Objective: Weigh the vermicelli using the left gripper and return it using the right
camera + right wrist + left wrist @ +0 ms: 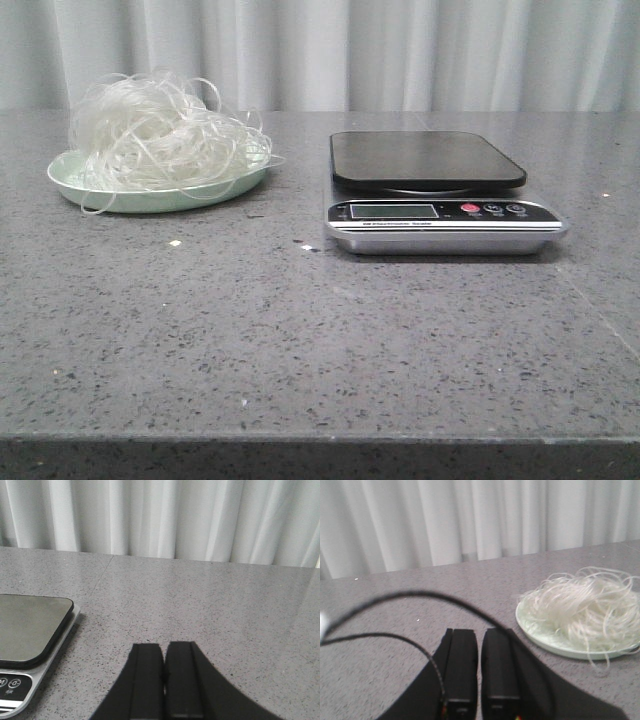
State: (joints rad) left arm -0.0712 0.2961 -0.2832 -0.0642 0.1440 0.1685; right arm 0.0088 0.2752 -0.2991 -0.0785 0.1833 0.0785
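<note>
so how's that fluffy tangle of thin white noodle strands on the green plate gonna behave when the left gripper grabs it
The loose tangle of thin translucent white noodle strands is airy, so it probably weighs little and squashes under a pinch. Loops already hang over the rim of the pale green plate, so strands may trail or snag when lifted. The shut left gripper would likely catch only part of the clump.
</note>
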